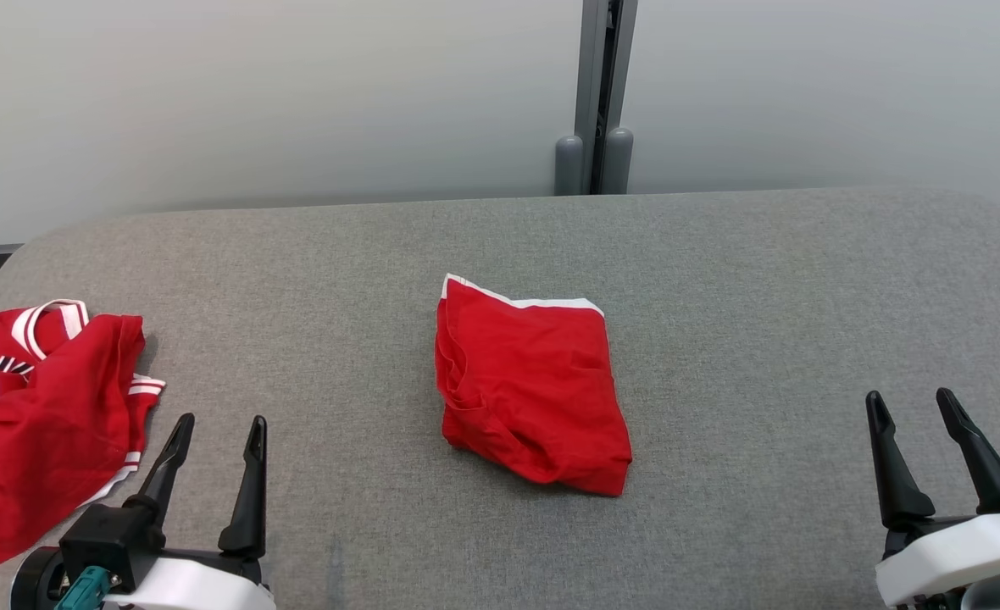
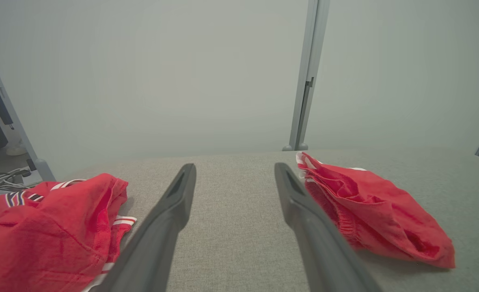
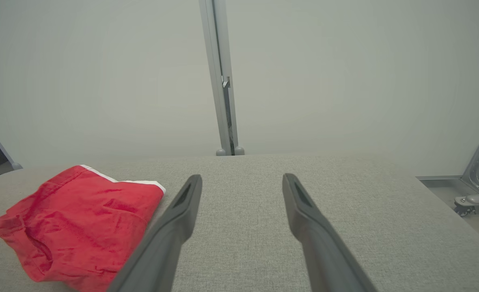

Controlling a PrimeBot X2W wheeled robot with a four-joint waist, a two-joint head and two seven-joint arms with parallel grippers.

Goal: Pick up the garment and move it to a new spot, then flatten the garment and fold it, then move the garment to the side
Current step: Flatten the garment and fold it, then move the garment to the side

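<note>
A red garment [image 1: 530,385] with a white edge lies folded into a rough square in the middle of the grey padded table [image 1: 763,280]. In the left wrist view this garment [image 2: 369,211] lies just right of my fingers; in the right wrist view the same garment [image 3: 81,225] lies to their left. My left gripper [image 1: 220,421] stands open at the lower left, apart from the cloth, with nothing between its fingers. At the lower right my right gripper [image 1: 908,396] is open too and holds nothing. Both stay well above the table's near edge.
A second red garment [image 1: 38,407] with white and dark striped trim lies crumpled at the table's left edge, close to my left gripper [image 2: 234,166]. A pale wall with a grey post [image 1: 597,93] stands behind the table. Bare grey surface lies under my right gripper [image 3: 242,177].
</note>
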